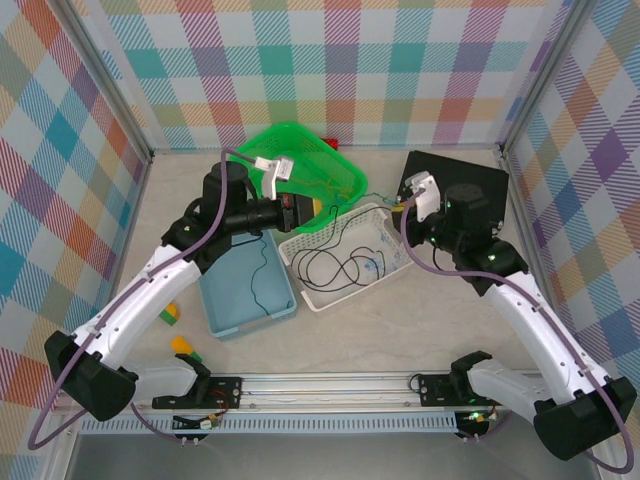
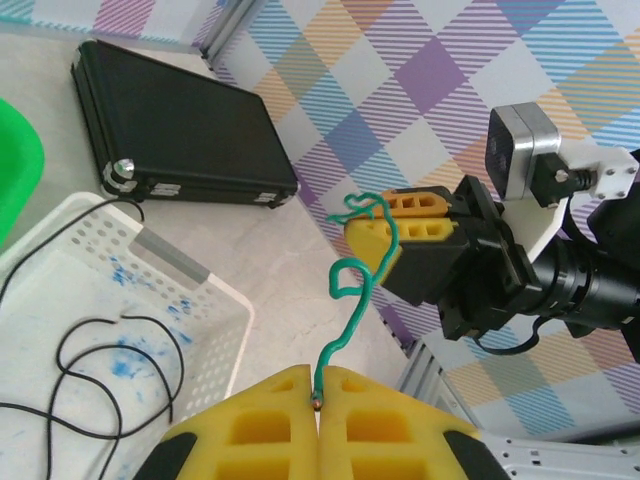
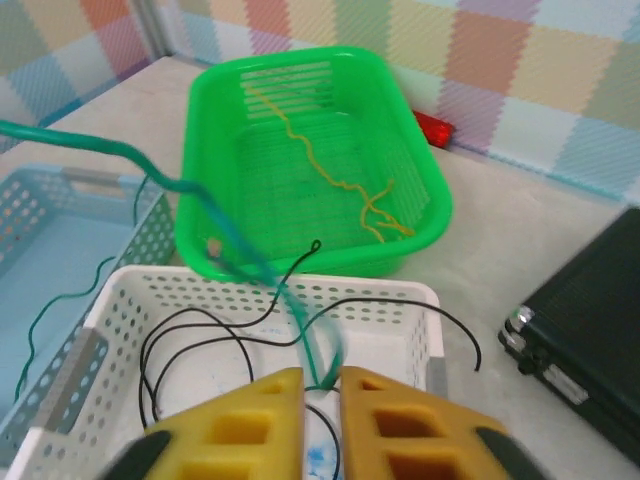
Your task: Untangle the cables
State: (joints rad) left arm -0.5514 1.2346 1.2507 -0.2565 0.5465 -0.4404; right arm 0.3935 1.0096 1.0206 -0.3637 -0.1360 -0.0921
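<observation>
At the left edge of the work area sits the blue tray (image 1: pixel 232 305), and a loose stretch of the green cable (image 2: pixel 343 325) trails across its floor. Move right and you reach the left gripper (image 2: pixel 318 385). Its yellow jaws are pressed fully together with the green cable pinched right at the tips. From that pinch the cable rises in a kinked line through the air, with a small curl partway, towards the other gripper.

Behind it, the green basket (image 3: pixel 425 150) holds the yellow cable (image 3: pixel 322 172), which lies alone along the basket's floor, well apart from both sets of jaws. Next along, the white basket (image 3: pixel 250 283) holds the black cable (image 3: pixel 185 315) in loose loops. One end of it hangs out over the right rim.

Above that white basket you have the right gripper (image 3: pixel 321 385). Its jaws stand a narrow slit apart, and the green cable drops straight into the gap. You cannot tell whether the pads touch it. Farthest right, the black case (image 2: pixel 180 110) lies flat on the table.
</observation>
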